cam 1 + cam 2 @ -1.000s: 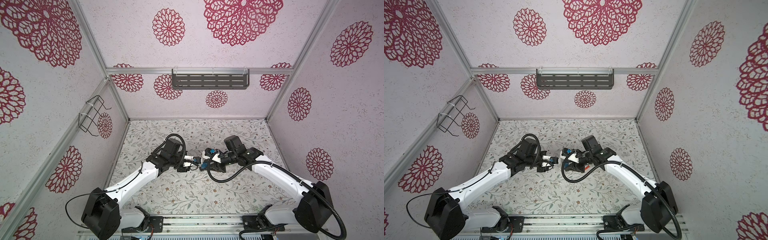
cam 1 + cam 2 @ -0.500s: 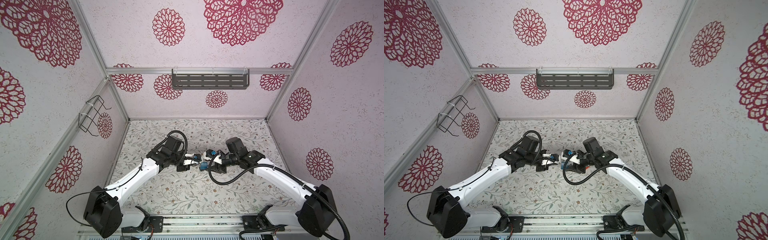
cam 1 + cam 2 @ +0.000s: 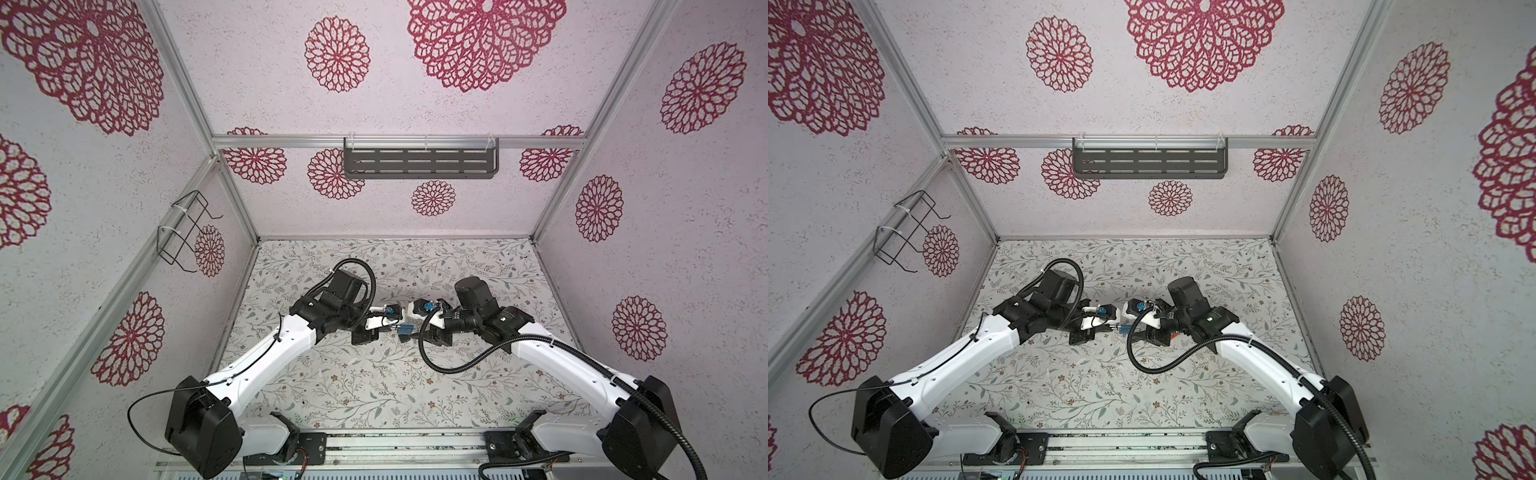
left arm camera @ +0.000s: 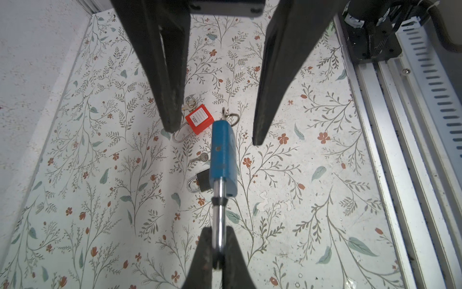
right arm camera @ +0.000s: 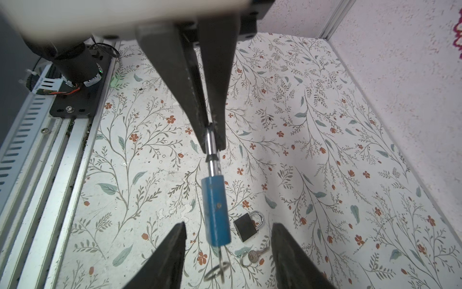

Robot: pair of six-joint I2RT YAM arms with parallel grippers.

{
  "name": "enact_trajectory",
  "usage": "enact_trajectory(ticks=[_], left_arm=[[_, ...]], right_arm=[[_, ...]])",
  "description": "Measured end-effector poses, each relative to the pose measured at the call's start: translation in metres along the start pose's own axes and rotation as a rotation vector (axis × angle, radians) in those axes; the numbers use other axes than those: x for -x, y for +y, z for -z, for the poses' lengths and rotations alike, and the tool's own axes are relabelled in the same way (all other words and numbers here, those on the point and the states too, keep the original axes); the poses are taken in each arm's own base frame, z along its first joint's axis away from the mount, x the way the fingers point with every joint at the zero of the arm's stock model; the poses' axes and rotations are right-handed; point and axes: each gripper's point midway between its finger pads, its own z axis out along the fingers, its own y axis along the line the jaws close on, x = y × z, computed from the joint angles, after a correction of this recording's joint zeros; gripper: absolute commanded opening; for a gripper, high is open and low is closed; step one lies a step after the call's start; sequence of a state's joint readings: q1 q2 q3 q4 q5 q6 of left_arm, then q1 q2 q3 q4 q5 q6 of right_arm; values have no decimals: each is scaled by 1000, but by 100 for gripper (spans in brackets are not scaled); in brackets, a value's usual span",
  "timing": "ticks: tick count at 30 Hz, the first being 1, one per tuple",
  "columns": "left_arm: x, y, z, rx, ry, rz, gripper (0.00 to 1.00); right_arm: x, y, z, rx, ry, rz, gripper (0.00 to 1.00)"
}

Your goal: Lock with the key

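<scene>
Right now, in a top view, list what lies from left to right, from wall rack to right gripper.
Wire rack → left gripper → blue padlock, held by that gripper → right gripper, open. The grey shelf spans the middle, so it is left out.

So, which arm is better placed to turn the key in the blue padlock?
Right. The left gripper is shut on the shackle, holding the blue padlock off the table. The right gripper is open, flanking the key end.
</scene>
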State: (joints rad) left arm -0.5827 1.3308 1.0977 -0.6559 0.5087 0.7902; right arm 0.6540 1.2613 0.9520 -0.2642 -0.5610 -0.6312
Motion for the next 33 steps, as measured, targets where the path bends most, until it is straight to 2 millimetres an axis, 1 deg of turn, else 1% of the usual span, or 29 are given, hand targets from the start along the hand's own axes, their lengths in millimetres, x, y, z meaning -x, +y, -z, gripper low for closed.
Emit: enact_trajectory(ticks=[2, 5, 11, 16, 24, 28, 33], left_arm=[[4, 1, 2, 1, -9, 11, 0], [3, -2, 1, -13, -9, 28, 0], [4, -11, 1, -51, -14, 55, 0], [5, -12, 3, -61, -13, 66, 0], [8, -13, 6, -67, -14, 69, 0], [9, -12, 6, -70, -12, 69, 0], [12, -12, 7, -71, -15, 65, 0]], right_arm=[[-4, 1, -2, -2, 8, -4, 54], [-7, 1, -3, -6, 12, -8, 52], [-4, -2, -4, -18, -4, -13, 45], [-2, 1, -5, -10, -14, -8, 37], [3, 7, -6, 14, -29, 5, 32], [4, 9, -7, 22, -32, 8, 32], [4, 12, -8, 31, -31, 14, 24]])
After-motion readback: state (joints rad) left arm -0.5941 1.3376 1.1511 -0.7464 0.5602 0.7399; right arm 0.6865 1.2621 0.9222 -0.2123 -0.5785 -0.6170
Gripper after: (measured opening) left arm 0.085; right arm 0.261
